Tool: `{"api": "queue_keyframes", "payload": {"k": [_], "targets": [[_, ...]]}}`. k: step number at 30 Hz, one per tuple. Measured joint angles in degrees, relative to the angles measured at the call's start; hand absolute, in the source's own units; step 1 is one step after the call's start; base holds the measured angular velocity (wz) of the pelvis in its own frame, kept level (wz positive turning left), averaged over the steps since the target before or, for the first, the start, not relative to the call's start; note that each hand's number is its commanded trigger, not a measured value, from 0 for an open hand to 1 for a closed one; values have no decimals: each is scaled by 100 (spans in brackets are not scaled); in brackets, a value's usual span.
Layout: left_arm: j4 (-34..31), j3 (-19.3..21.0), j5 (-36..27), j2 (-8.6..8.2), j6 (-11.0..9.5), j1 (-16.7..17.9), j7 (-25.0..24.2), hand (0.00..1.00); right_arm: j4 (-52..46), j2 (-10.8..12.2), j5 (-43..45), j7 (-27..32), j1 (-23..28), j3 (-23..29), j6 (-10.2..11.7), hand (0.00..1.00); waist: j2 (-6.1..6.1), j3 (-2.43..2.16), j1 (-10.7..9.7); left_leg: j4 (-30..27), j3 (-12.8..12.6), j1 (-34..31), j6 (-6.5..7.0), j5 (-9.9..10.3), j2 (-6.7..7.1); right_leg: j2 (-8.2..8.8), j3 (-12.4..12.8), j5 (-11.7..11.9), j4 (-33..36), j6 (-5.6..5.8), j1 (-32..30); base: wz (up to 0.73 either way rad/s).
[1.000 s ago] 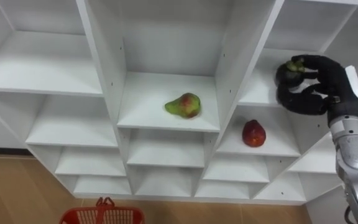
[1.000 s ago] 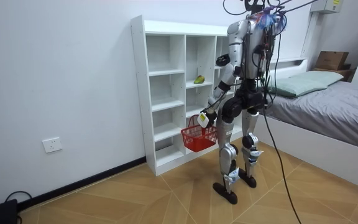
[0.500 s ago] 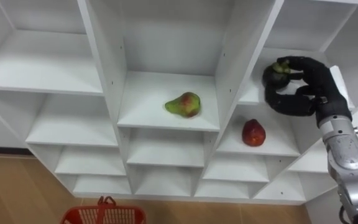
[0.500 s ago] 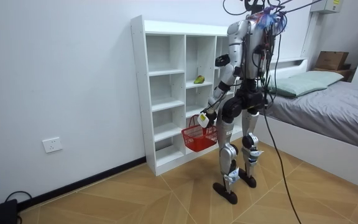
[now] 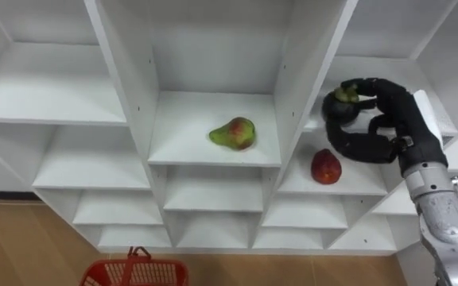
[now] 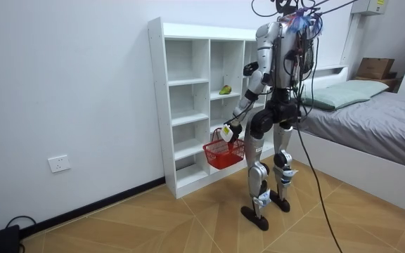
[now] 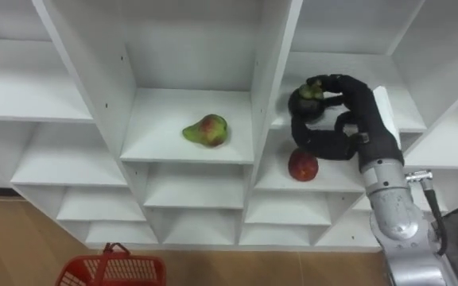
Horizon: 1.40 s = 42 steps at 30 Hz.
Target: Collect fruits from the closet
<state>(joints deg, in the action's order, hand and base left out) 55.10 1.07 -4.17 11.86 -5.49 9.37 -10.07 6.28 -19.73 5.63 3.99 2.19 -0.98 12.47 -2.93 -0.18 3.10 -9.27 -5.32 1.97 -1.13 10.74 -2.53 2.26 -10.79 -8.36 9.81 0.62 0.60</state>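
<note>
— Where is the dark fruit [image 5: 340, 106] being held?

— It is being gripped at the fingertips of the right hand [image 5: 404, 119]. The fingers [image 5: 376, 86] are being curled over the top of it from the right, beside its green cap, and the thumb [image 5: 356, 148] is being hooked round underneath. The fruit is sitting at the open end of that curl, away from the palm.

— And where is that being seen against the white closet [image 5: 181, 135]?

— In front of the upper shelf of the right column, just beside the upright divider. Whether the fruit is touching the shelf cannot be told.

— What else is being shown on the shelves?

— A red fruit [image 5: 325, 168] is lying on the shelf directly below the hand, apart from it. A pear [image 5: 233, 133] is lying in the middle column, well apart.

— Is anything being carried in the left hand [image 6: 226, 132]?

— A red basket [image 6: 220, 153] is being held by its handle, low in front of the closet, with the robot standing upright before it.
</note>
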Motion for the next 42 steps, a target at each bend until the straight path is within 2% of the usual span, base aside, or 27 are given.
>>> {"api": "queue_keyframes", "payload": {"k": [1,4,5,8,12,15,19,21,25,29,34,37,42], "targets": [[3,-3,3,1,2,-19,-1,100,-110,39,140,-6,54,1,-4,100,12,-16,-20,-16,-1,-51,0,0,0,1,1,6,3,-5,-47,0],[4,-4,4,0,11,-58,-8,100,-303,170,286,-121,175,7,-7,100,38,-24,-71,-27,-4,-115,0,0,-7,-4,15,9,27,-9,-92,-1],[5,-13,2,-9,17,-64,-6,100,-328,240,343,-166,165,6,-8,100,47,-52,-121,-28,-17,-131,0,0,-8,-9,49,10,40,-12,-132,-6],[8,-28,-14,-12,17,-142,41,100,-374,398,338,-249,170,-9,-7,100,83,-39,-180,-32,-73,-130,0,0,-18,-14,101,10,91,-12,-175,-9],[5,-93,-28,-21,8,-232,204,100,-393,544,333,-501,274,-131,5,100,71,-35,-287,-38,-89,-152,0,0,-19,-16,129,13,115,-17,-237,-4],[-5,-317,-102,-15,-33,-247,246,100,-421,698,285,-609,479,-275,54,100,66,-33,-399,-44,-99,-234,0,0,-19,-16,144,13,129,-17,-303,-1],[-7,-520,-159,-15,-130,-361,229,100,-447,704,676,-1035,874,-560,-169,100,65,-26,-441,-54,-114,-336,1,-1,-21,-24,187,17,144,-23,-434,-3],[11,-623,-198,-15,-166,-447,212,100,-432,703,813,-1192,1003,-728,-260,100,91,33,-417,-52,-176,-345,3,-2,-21,-26,257,17,193,-23,-503,-17],[-3,-814,-253,-6,-217,-703,185,100,-391,645,858,-1295,1016,-1120,-252,100,91,71,-417,-155,-225,-599,4,-3,-25,-17,290,18,288,-25,-789,-7],[-71,-1049,-314,-71,-272,-970,152,100,34,684,1072,-1291,865,-1241,-258,100,78,69,-431,-250,-219,-835,5,-3,-35,-14,268,38,304,-53,-976,1],[-195,-1154,-313,-121,-328,-1032,75,100,121,684,1075,-1292,806,-1330,-259,100,85,70,-422,-329,-234,-1018,4,-3,-64,-30,273,52,363,-76,-1165,-1],[-224,-1233,-423,-129,-333,-1068,29,100,133,676,1077,-1292,778,-1360,-254,100,141,104,-418,-387,-233,-1079,4,-3,-71,-31,274,56,382,-83,-1209,0],[-228,-1434,-718,-126,-365,-1083,-87,100,431,663,1076,-1291,777,-1490,-232,100,200,90,-410,-422,-231,-1150,4,-3,-73,-29,278,60,402,-89,-1273,0]]}}
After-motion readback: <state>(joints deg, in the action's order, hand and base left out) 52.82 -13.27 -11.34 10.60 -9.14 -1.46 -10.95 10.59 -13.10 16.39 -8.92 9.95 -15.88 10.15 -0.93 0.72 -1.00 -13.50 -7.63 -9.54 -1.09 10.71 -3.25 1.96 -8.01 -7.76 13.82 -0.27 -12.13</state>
